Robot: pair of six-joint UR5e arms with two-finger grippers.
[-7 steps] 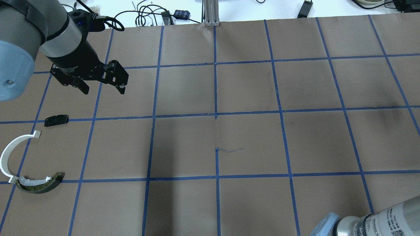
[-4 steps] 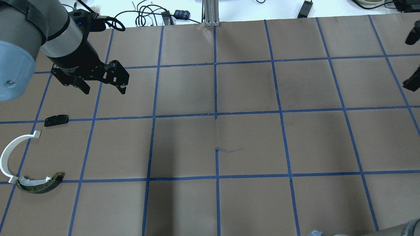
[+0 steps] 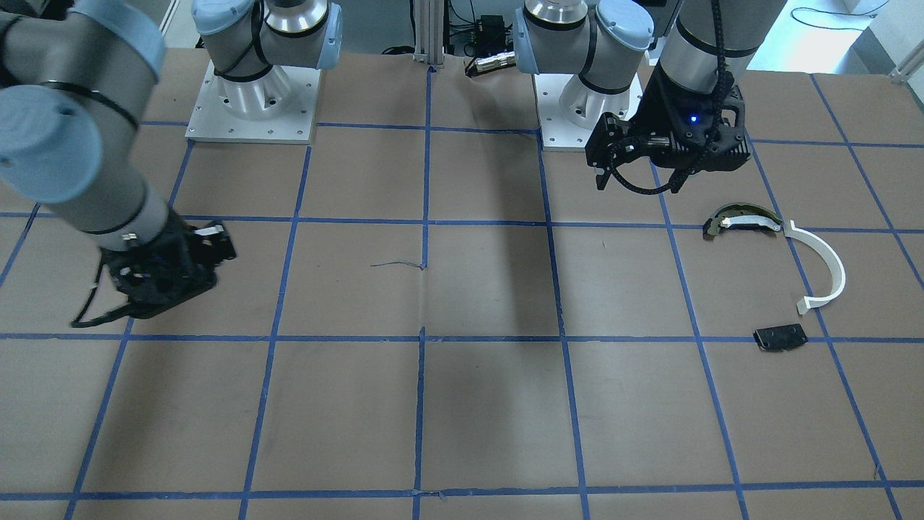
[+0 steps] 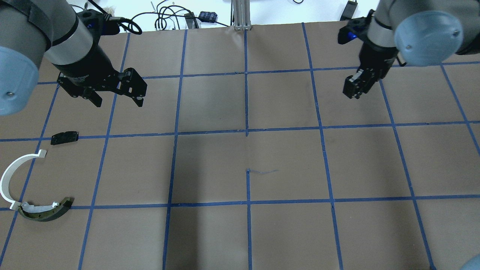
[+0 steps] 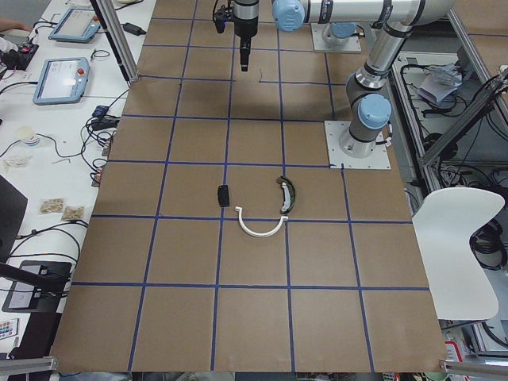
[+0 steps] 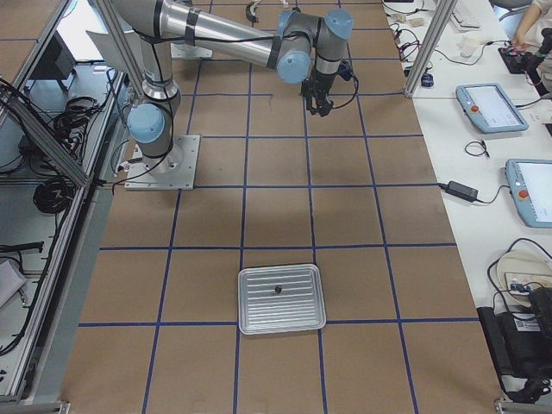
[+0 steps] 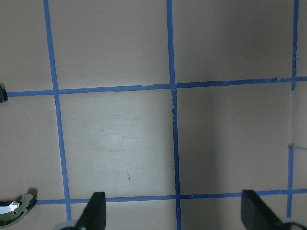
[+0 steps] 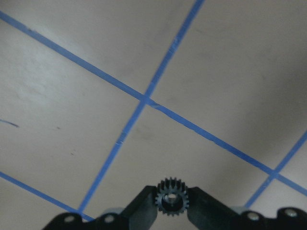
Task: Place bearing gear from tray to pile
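Note:
My right gripper [image 4: 354,90] hangs over the table's far right, shut on a small black toothed bearing gear [image 8: 172,200] that shows between its fingertips in the right wrist view. It also shows in the front view [image 3: 206,245]. The pile lies at the near left: a white half-ring arc [image 4: 10,176], a dark olive curved piece [image 4: 47,212] and a flat black plate [image 4: 64,137]. My left gripper [image 4: 118,100] is open and empty, raised beyond the black plate. The tray [image 6: 252,312] shows only in the exterior right view, with a small dark part [image 6: 277,289] in it.
Brown paper with a blue tape grid [image 4: 247,131] covers the table. A metal post [image 4: 242,15] and cables [image 4: 168,17] sit at the far edge. The robot bases [image 3: 253,94] stand at the table's robot side.
My right arm has swung into the overhead view from the right edge, and its gripper now hangs over the far right squares. My left arm has not moved.

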